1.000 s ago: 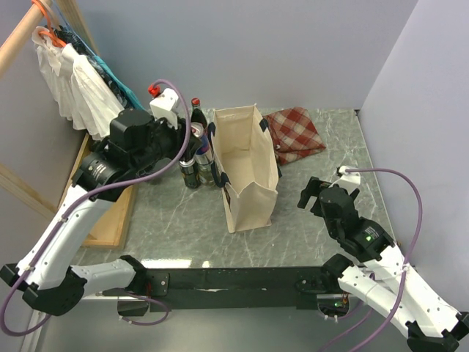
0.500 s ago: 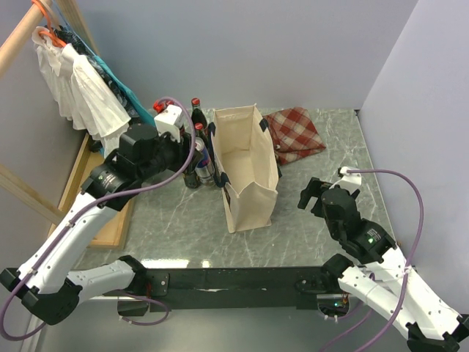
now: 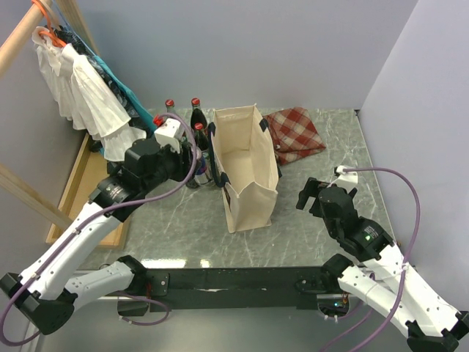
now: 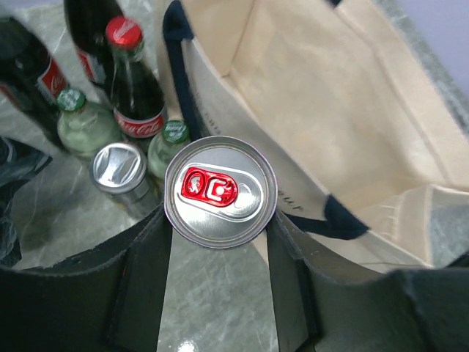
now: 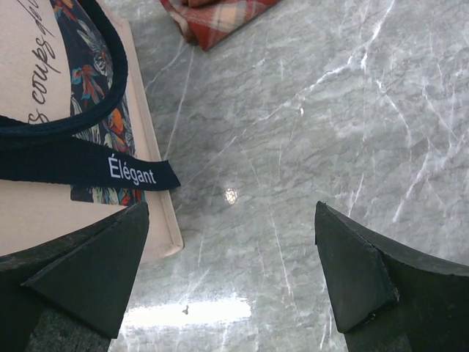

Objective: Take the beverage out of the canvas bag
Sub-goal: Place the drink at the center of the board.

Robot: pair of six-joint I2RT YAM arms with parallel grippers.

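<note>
Wrist view only: can [image 4: 220, 192] in left gripper [image 4: 220, 224]

You've got the left gripper [image 4: 218, 217] clamped on the red-tab can [image 4: 220, 192], just outside the canvas bag [image 4: 330, 103] by its navy handle [image 4: 182, 81]. The can is probably lifted. Behind it are a silver can [image 4: 117, 167], two green-capped bottles [image 4: 72, 103] and a cola bottle [image 4: 135, 81], on the marble table [image 4: 212, 308].
</note>
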